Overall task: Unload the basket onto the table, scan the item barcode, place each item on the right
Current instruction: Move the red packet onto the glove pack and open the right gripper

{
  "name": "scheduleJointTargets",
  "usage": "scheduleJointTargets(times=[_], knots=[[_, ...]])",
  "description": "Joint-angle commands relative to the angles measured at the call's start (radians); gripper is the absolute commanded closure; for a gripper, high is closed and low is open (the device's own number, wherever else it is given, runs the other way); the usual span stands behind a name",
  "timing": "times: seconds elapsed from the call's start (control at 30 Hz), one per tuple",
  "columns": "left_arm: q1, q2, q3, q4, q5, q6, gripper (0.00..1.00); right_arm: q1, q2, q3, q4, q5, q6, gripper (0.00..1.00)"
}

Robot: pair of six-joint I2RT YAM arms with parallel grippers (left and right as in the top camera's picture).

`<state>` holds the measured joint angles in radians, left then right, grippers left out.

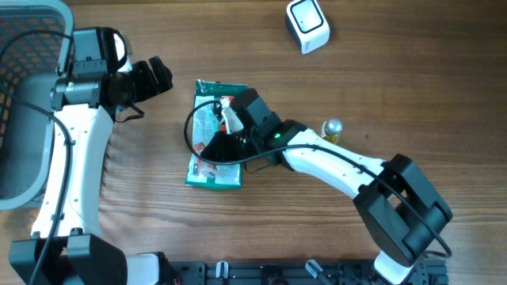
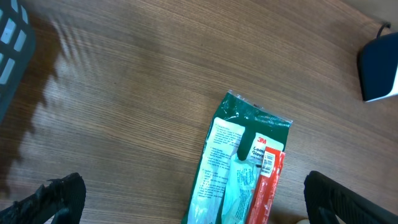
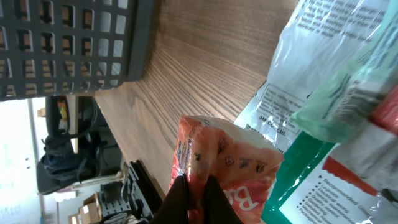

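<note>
Left gripper [image 1: 154,85] hangs with its jaws spread wide and nothing between them, just right of the grey basket [image 1: 32,47]. Near the middle, a green glove pack [image 1: 207,176] lies flat on the wooden table [image 1: 380,71]. Over it, the right gripper [image 3: 198,202] is pinched tight on a crumpled red packet [image 3: 230,162]. A small silver-capped bottle [image 1: 331,129] stands further right. The white scanner [image 1: 307,25] sits well apart, near the far edge.
</note>
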<state>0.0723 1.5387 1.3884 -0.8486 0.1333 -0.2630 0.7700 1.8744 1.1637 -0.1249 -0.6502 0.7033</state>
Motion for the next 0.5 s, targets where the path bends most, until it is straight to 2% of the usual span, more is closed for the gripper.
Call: scheduleJointTargets(times=[0.0,0.47], knots=[[0.005,-0.003,0.013,0.002,0.012,0.021,0.0,0.031,0.018,-0.011,0.014,0.068,0.013,0.96],[0.005,-0.003,0.013,0.002,0.011,0.021,0.0,0.052,0.055,-0.012,0.01,0.162,0.006,0.96]])
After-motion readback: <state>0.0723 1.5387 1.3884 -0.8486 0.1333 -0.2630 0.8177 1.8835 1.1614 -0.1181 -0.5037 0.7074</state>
